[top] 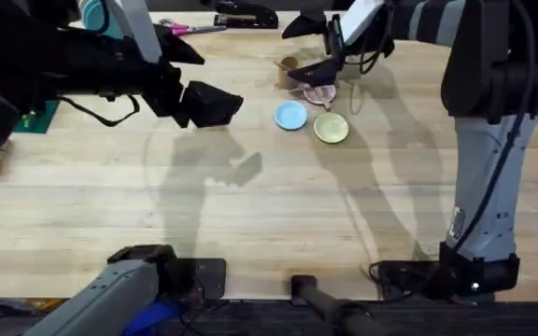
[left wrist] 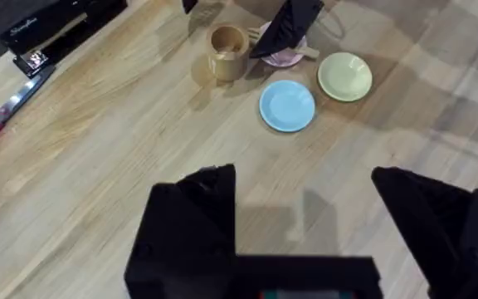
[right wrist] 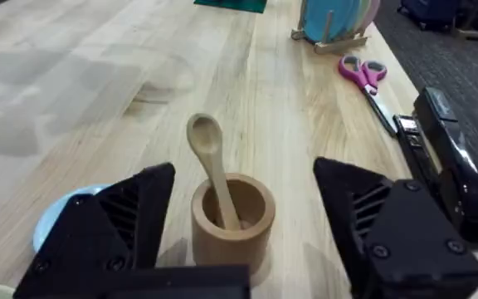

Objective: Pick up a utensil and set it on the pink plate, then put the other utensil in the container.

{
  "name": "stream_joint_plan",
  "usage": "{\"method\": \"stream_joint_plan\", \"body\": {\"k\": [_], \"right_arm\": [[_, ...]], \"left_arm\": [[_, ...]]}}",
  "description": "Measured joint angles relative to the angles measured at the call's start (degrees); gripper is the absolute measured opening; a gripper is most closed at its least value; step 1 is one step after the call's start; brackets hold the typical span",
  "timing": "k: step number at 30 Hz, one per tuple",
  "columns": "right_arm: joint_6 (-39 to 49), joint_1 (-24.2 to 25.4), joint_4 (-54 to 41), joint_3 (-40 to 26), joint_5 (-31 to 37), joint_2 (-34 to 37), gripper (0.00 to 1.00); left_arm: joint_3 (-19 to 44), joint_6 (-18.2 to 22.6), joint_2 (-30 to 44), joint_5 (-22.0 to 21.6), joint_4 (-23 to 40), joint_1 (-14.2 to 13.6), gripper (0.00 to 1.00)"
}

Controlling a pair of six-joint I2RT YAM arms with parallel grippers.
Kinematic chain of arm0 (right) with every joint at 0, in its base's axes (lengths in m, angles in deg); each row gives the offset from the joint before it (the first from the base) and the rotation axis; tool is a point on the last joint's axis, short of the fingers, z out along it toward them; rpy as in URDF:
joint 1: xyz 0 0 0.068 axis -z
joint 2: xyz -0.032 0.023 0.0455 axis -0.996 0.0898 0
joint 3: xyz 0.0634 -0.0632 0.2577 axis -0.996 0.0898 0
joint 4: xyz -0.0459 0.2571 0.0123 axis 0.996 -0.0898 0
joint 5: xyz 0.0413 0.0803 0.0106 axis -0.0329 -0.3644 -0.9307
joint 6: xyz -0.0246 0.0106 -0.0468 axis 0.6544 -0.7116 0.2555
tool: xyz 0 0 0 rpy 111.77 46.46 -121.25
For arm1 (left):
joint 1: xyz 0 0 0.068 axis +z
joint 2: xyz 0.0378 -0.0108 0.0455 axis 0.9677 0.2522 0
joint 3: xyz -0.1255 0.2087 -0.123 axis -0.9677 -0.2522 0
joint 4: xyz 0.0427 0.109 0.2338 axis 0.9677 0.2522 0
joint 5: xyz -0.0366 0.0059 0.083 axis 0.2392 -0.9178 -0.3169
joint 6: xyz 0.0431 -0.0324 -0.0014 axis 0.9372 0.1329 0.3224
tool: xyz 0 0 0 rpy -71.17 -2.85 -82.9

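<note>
Right wrist view: wooden spoon [right wrist: 214, 170] stands handle-down inside the brown cup [right wrist: 231, 220], between the right gripper's [right wrist: 243, 212] wide-open fingers; left gripper [left wrist: 305, 224] fingers wide too.

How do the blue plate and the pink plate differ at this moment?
The blue plate lies fully in view with nothing on it, while the pink plate is partly hidden under the right gripper and seems to carry a wooden utensil. The blue plate sits apart from the cup; the pink plate lies right beside it. Both are small, round and flat on the table.
</note>
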Motion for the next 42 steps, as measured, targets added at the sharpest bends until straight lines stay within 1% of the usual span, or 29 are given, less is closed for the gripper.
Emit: {"method": "stream_joint_plan", "body": {"k": [5, 9, 12, 22, 26, 32, 35, 42], "right_arm": [[-0.47, 0.00, 0.00, 0.00, 0.04, 0.00, 0.996], [-2.94, 0.00, -1.20, 0.00, 1.32, -0.82, 0.997], [-4.35, 0.00, -5.95, 0.00, 3.59, -3.33, 0.997], [-5.69, 0.00, -22.21, -0.04, 14.55, -18.68, 0.997], [-6.09, 0.00, -28.92, -0.07, 18.43, -21.74, 0.998], [-7.25, 0.00, -38.62, -0.07, 22.14, -26.07, 0.998], [-10.85, 0.00, -42.59, -0.07, 25.61, -29.41, 0.998], [-21.44, -0.66, -47.04, -0.04, 33.69, -35.93, 0.997]], "left_arm": [[0.00, 0.00, 0.00, 0.00, 0.00, 0.00, 0.995], [0.00, 0.00, -0.02, 0.00, 0.00, 0.00, 0.995], [0.00, 0.00, 0.00, 0.00, 0.00, 0.00, 0.995], [0.00, 0.00, 0.00, 0.00, 0.00, 0.00, 0.996], [0.00, 0.00, 0.00, 0.00, 0.00, 0.00, 0.996], [0.00, 0.00, 0.00, 0.00, 0.00, 0.00, 0.996], [0.00, 0.00, 0.00, 0.00, 0.00, 0.00, 0.996], [0.00, 0.00, 0.00, 0.00, 0.00, 0.00, 0.995]]}}
